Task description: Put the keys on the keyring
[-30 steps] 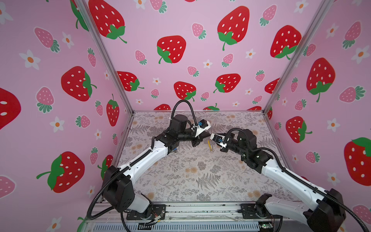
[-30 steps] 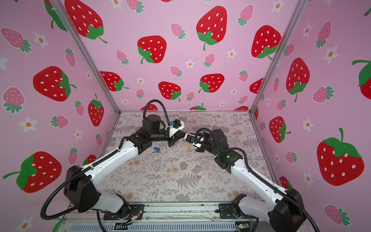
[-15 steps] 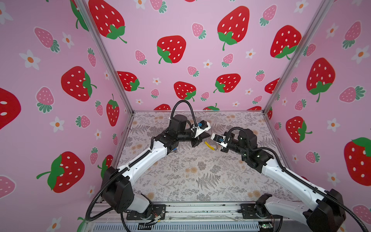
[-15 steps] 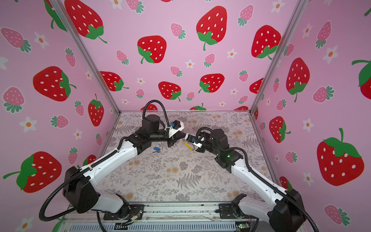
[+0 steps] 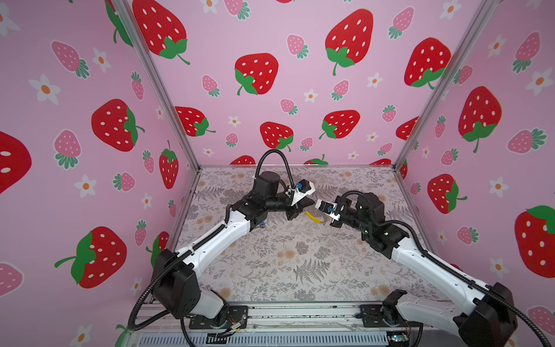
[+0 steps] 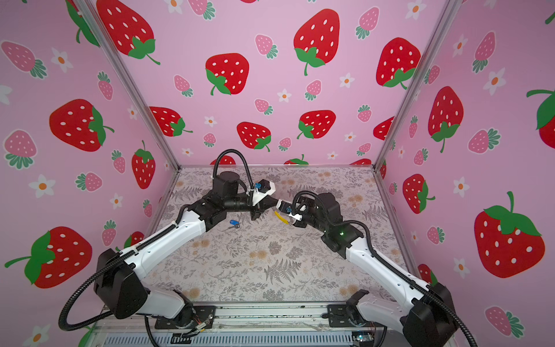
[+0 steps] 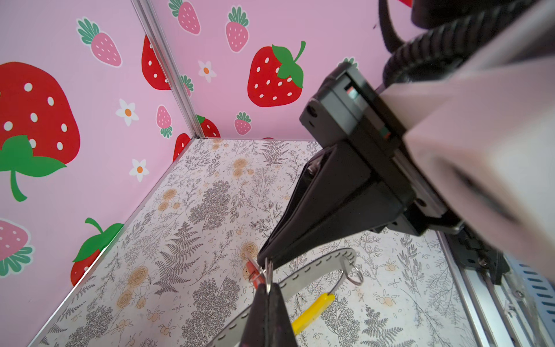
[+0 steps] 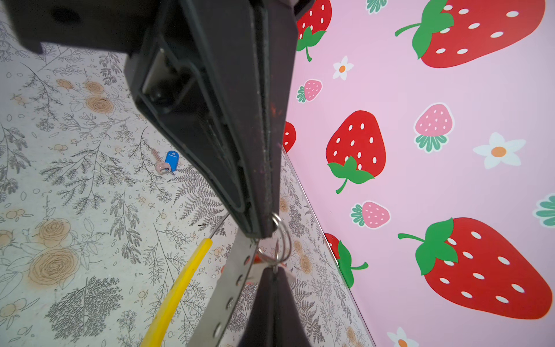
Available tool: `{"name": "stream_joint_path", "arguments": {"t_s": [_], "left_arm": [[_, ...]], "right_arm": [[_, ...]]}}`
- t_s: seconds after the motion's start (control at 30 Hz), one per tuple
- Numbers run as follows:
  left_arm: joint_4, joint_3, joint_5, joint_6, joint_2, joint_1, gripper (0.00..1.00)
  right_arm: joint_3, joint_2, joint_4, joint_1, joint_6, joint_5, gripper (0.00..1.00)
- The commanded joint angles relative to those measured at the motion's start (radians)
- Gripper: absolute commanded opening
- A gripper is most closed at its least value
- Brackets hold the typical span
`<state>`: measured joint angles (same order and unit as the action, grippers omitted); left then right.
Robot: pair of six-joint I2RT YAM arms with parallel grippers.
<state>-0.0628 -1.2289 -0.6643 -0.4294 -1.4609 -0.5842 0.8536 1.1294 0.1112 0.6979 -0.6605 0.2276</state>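
Note:
My left gripper (image 7: 268, 285) and right gripper (image 8: 274, 270) meet tip to tip above the middle of the floor, seen in both top views (image 5: 310, 203) (image 6: 280, 205). Both are shut on the small split ring (image 8: 280, 240) of the red-tagged key (image 7: 255, 275). The keyring's grey perforated band (image 7: 315, 269) and yellow segment (image 5: 312, 217) run just beside and below the fingertips. My two grippers carry the keyring. The blue-tagged key (image 6: 233, 223) lies flat on the floor by the left arm, also in the right wrist view (image 8: 171, 159).
The floral floor (image 5: 300, 255) is walled in by pink strawberry panels on three sides. A metal rail (image 5: 285, 315) with both arm bases runs along the front edge. A second small ring (image 7: 356, 278) hangs at the band's end.
The right gripper's jaws have closed on the split ring. The left gripper has stayed shut and in place.

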Motion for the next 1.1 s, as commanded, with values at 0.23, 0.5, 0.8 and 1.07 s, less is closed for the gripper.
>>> {"name": "stream_joint_path", "arguments": {"t_s": [0.23, 0.5, 0.8, 1.07], "left_arm": [[0.220, 0.015, 0.061, 0.121, 0.013, -0.010, 0.00], [0.358, 0.071, 0.118, 0.160, 0.001, -0.043, 0.00], [0.402, 0.096, 0.171, 0.129, -0.014, -0.077, 0.00], [0.525, 0.136, 0.253, 0.151, -0.009, -0.081, 0.00]], "right_arm": [[0.016, -0.009, 0.013, 0.031, -0.073, -0.098, 0.00], [0.024, -0.005, 0.048, 0.040, -0.050, -0.111, 0.00], [0.032, -0.010, 0.052, 0.039, -0.042, -0.094, 0.00], [0.013, -0.023, 0.071, 0.041, -0.032, -0.073, 0.00]]}}
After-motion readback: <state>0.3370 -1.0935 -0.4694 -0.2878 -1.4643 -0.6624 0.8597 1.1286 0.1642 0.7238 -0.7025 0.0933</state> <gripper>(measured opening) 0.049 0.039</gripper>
